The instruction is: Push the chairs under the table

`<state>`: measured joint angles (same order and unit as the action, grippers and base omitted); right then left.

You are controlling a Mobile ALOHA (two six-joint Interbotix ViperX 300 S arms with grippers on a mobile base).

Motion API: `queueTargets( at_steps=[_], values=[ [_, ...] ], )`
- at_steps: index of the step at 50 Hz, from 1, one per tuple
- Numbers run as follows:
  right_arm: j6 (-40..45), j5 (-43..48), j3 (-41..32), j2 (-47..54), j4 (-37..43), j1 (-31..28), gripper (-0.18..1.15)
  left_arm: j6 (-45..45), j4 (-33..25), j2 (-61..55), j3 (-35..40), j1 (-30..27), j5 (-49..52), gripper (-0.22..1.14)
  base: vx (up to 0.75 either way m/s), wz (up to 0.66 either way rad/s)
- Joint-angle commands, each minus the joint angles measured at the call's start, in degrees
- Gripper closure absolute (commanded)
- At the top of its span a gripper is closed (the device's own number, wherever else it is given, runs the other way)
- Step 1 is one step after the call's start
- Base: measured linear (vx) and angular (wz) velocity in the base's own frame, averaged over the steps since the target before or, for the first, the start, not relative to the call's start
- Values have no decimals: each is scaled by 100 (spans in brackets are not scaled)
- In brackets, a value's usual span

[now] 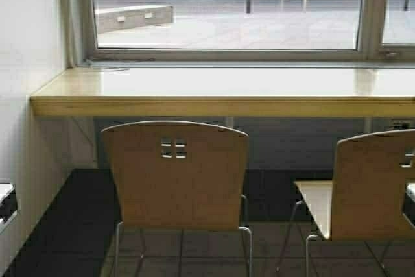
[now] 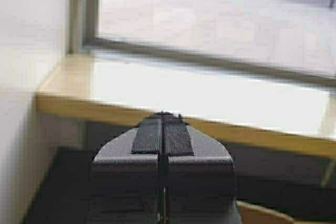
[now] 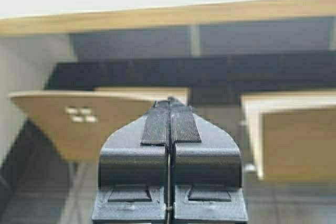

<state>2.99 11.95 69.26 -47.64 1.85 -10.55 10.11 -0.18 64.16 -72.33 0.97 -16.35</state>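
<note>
Both pincers closed on nothing: left pincer (image 2: 163, 129), right pincer (image 3: 170, 121). Left chair (image 1: 175, 173) straight ahead, back facing, short of the tabletop (image 1: 220, 105) front edge; right chair (image 1: 363, 186) likewise.

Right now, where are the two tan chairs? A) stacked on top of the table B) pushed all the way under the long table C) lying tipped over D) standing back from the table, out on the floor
D: the left chair and the right chair both stand upright on the floor with their backs short of the table edge, and the right chair's seat is partly in view.
</note>
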Motion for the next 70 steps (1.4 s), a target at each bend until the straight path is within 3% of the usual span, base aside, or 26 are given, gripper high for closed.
queueTargets(
  at_steps=[1,18,30,36,43,51,55,70],
  values=[
    [26,-26,-114,-62,26,-9,93,70,0,-202,70,-9,-26,89,10,39],
    [53,-615,-193,-220,220,-9,93,431,0,-475,387,26,-26,88,11,34],
    [44,-703,-167,-26,1828,-97,91,1468,-18,-1758,773,932,-105,88,13,21],
    [44,-677,-255,264,2285,-97,84,1775,-26,-2786,1143,1116,-246,84,14,5],
    [53,-668,-422,756,2566,-105,59,2118,-149,-3823,1591,1222,-255,62,15,-8],
    [53,-694,-703,1336,3234,-97,7,2760,-334,-4579,1793,1318,-316,12,17,-13],
    [53,-756,-879,1635,3735,-105,-8,3120,-378,-4913,1854,1397,-413,-13,18,-16],
    [202,-1283,-1828,3340,6179,-422,-7,4737,-1063,-6205,1978,1529,-413,-11,16,-14]
  ],
)
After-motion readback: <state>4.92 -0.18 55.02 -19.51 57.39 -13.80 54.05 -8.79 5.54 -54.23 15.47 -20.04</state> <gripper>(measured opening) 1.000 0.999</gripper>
